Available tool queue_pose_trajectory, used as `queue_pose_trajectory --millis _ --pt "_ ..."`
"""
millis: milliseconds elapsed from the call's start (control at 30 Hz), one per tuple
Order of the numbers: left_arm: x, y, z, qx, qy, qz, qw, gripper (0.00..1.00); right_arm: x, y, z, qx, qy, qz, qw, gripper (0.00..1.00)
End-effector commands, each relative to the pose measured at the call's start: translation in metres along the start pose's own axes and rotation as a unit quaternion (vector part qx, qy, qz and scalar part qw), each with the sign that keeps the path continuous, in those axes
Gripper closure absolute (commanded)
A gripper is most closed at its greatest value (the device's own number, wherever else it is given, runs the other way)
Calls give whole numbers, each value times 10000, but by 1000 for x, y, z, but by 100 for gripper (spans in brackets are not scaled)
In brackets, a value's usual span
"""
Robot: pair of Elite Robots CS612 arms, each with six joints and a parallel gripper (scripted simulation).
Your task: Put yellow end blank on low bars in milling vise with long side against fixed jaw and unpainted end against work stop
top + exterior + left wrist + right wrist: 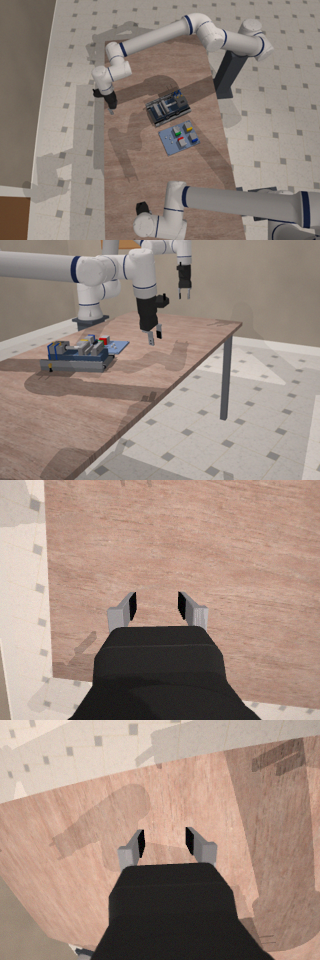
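From where I stand, the blank with the yellow end (188, 126) (84, 340) is on the blue plate (165, 147) (120, 344), its painted end turned away from the milling vise (172, 115) (87, 357). The plate lies just beside the vise, presumably so a blank needs only a short carry. Both grippers are spread with nothing between their fingers: the right gripper (111, 111) (155, 338) (164, 836) hangs over the table beyond the fixed-jaw end, and the left gripper (142, 207) (184, 297) (157, 600) is well apart from the plate, perhaps to leave the other arm room. The plate carries four blanks, the green-ended one (176, 130) (101, 343), the red-ended one (182, 142) (105, 339) and the blue-ended one (193, 137) (90, 338) among them, plus some small white pegs; none looks knocked over. I see no blank between the vise's jaws, and can't make out how the low bars stand. I'd judge the pick has yet to begin; whoever reaches in will want a straight descent, as the neighbours sit near and those loose bars could tip.
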State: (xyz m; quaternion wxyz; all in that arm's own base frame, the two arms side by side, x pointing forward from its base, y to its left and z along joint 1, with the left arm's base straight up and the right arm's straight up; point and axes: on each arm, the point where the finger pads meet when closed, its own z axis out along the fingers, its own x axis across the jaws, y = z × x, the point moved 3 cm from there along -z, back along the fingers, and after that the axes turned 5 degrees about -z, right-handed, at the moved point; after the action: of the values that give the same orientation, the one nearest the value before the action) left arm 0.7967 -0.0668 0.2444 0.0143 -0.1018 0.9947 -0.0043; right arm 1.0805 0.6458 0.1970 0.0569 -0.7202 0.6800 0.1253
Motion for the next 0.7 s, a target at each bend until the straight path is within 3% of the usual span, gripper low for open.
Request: queue_pose_trajectory --millis 0,533,600,667 --pt "-4 26 -1 0 -6 20 10000 0 -1 0 -2 10 -4 -3 10000 0" --pt "-5 149 1 -26 2 97 9999 0 -1 0 -2 10 -4 -3 10000 0" --pt "-5 149 1 -26 2 97 9999 0 -1 0 -2 10 -4 -3 10000 0" --pt "-4 165 1 -29 4 108 9999 0 -1 0 -2 10 -4 -3 10000 0"
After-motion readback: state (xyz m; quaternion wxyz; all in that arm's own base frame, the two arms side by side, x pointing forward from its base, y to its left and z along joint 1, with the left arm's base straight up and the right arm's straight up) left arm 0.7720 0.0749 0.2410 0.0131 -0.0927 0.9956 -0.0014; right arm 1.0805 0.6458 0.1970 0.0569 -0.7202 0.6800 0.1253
